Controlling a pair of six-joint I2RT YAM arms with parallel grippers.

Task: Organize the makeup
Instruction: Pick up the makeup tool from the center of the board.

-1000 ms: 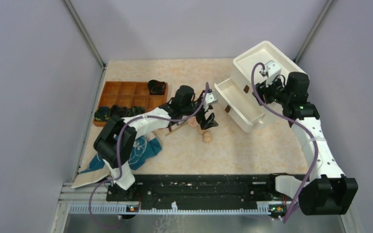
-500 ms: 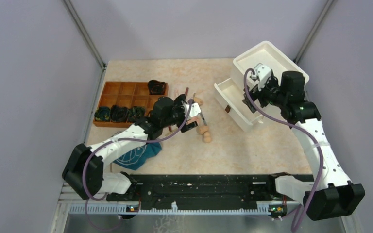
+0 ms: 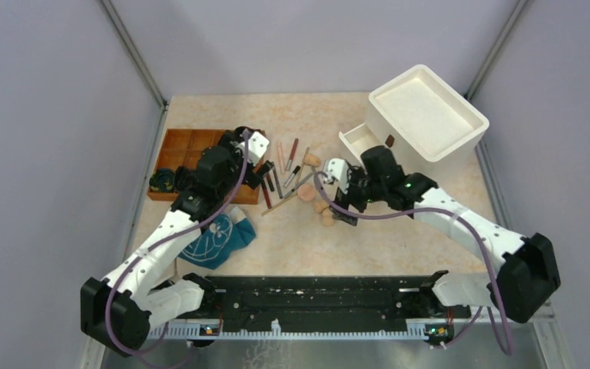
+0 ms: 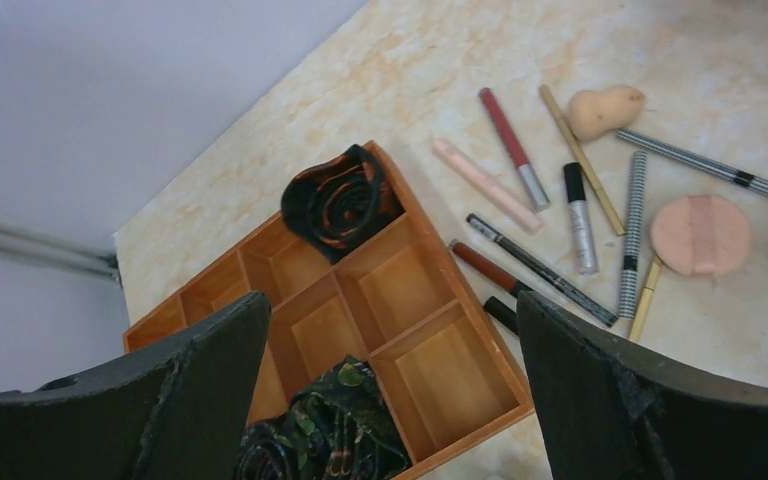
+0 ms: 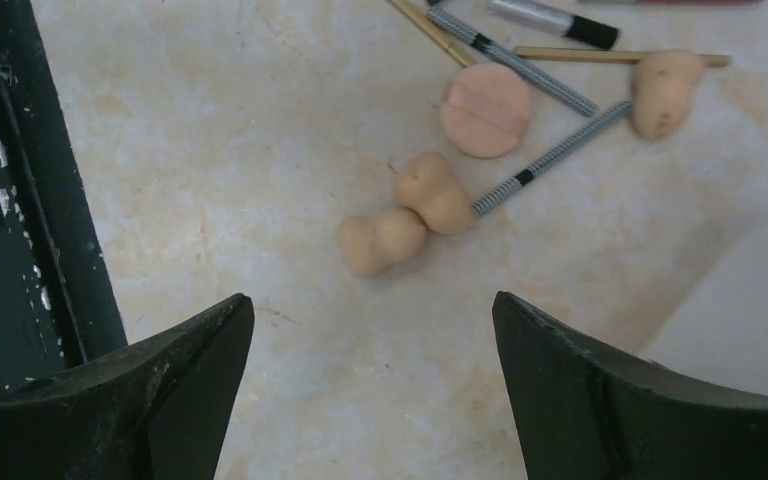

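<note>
The makeup lies loose on the table: slim pencils and tubes (image 3: 284,165), a round pink compact (image 3: 306,192) and tan sponges (image 3: 324,213). The left wrist view shows a pink tube (image 4: 485,185), a dark red tube (image 4: 510,140), a silver tube (image 4: 580,215), a striped pencil (image 4: 632,230), a sponge (image 4: 605,108) and the compact (image 4: 700,235). My left gripper (image 4: 390,300) is open and empty above the wooden tray (image 3: 213,171). My right gripper (image 5: 372,300) is open and empty just right of two touching sponges (image 5: 405,215), and shows from above (image 3: 343,206).
A wooden divided tray (image 4: 415,375) holds rolled dark cloths (image 4: 340,200). A white box (image 3: 426,115) with an open drawer (image 3: 361,142) stands at the back right. A teal patterned cloth (image 3: 219,238) lies at the near left. A black rail (image 5: 30,200) runs along the front edge.
My left gripper has drawn back left from the makeup pile to above the wooden tray. My right gripper has swung from the white box down to the sponges. The makeup now shows uncovered.
</note>
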